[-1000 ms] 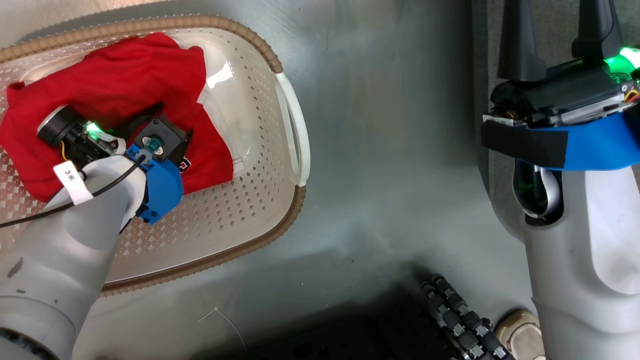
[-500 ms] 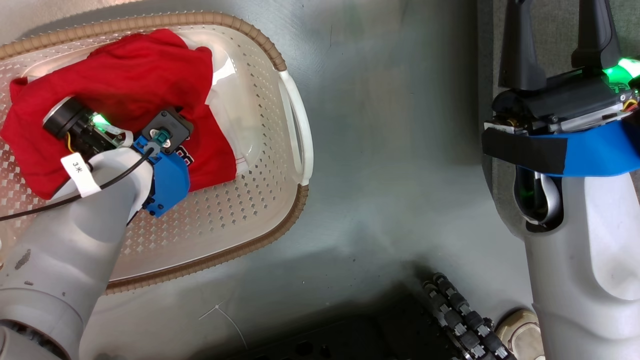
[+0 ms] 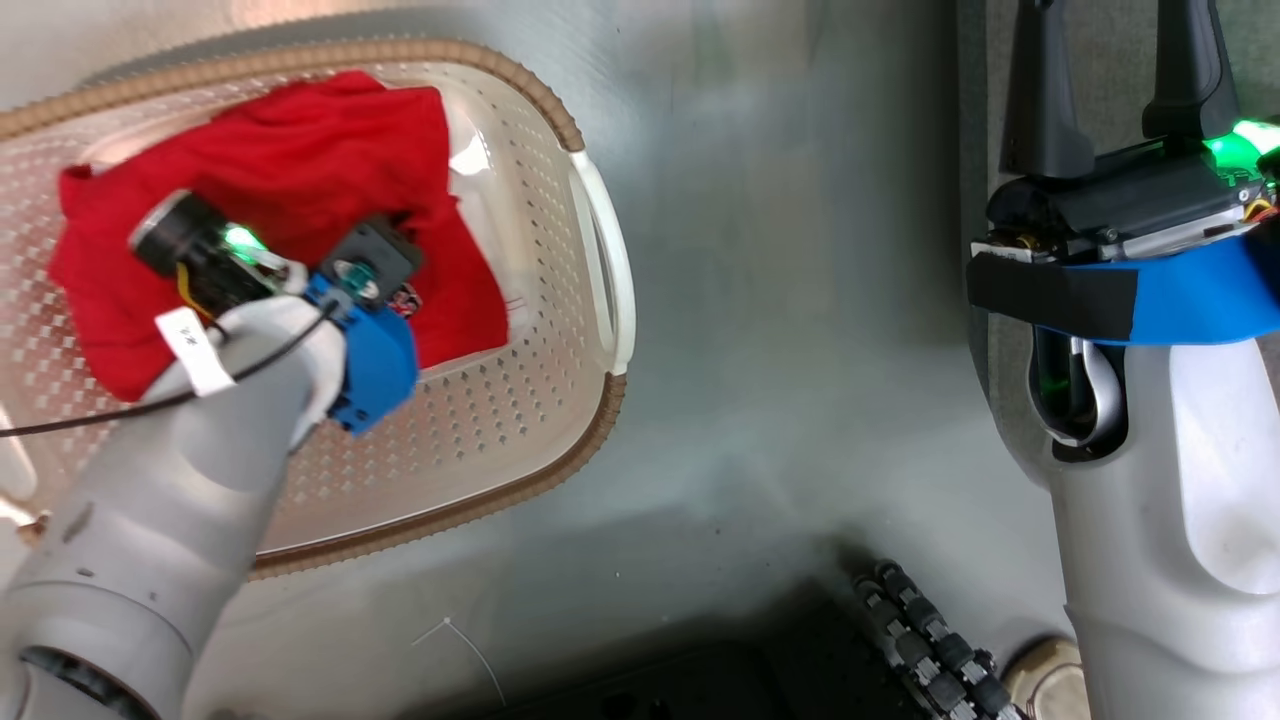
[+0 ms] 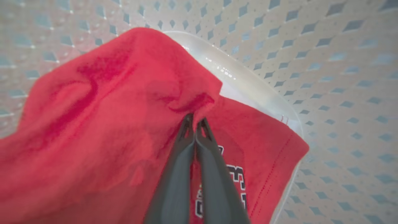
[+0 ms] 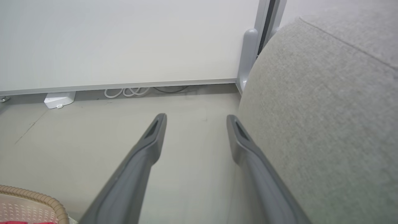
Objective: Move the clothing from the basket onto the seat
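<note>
- Left gripper (image 4: 195, 120) pinches tight on a fold of the red clothing (image 4: 102, 118) inside the basket (image 4: 329, 71).
- Right gripper (image 5: 196, 119) hangs spread wide, empty, beside the seat (image 5: 326, 118).

The garment (image 4: 102, 102) at the left gripper (image 4: 195, 120) is red, with black, white-outlined print beside the dark grey fingers (image 4: 177, 174). Around that gripper the laundry basket (image 4: 326, 62) is cream-white, patterned with diamond-shaped holes, its ribbed rim (image 3: 548, 92) brown, its handle (image 3: 612, 270) white. Right of the right gripper (image 5: 196, 119), the seat cushion (image 5: 326, 109) is flecked grey.
</note>
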Motion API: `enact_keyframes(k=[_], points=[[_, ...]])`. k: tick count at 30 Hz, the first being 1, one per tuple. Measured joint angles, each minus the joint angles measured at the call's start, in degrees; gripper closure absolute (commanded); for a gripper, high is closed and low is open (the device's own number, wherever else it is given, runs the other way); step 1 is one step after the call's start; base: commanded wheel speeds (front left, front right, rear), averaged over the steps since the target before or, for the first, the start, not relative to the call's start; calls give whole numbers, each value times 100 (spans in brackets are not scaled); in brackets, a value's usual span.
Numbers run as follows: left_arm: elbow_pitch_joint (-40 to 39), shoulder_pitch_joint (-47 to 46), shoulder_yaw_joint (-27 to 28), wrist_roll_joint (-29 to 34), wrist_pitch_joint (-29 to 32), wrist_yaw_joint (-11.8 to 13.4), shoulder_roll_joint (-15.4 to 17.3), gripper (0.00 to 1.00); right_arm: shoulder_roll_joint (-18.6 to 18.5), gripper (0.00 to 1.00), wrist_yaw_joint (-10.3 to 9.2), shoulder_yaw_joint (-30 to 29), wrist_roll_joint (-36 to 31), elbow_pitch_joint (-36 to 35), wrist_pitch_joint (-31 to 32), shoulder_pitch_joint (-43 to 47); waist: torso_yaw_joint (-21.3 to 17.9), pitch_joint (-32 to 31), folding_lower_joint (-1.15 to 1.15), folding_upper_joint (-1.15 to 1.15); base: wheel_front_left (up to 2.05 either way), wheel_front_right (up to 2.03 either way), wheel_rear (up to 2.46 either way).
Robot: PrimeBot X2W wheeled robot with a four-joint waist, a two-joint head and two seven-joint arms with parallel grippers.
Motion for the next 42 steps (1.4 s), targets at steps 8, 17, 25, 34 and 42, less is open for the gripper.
enact_keyframes(k=[8,17,25,34,42], points=[[-577,404,65,-14,1,-5,-108,100,3,0,0,-63,16,141,0,83,154,-403,0,0,0,0,0],[-1350,927,393,-104,0,-7,-271,100,7,0,0,-192,-58,348,0,307,377,-1039,0,0,0,0,0],[-2127,1475,906,-124,0,-7,-396,100,7,0,-1,-287,-156,531,0,563,624,-1715,-1,0,0,0,0],[-2999,2169,1491,-16,0,-13,-497,100,-65,0,0,-389,-180,764,0,955,876,-2571,-1,0,0,0,0],[-3674,2664,1923,24,1,-15,-597,100,-111,0,-1,-420,-179,936,0,1400,1068,-3380,-2,0,0,0,0]])
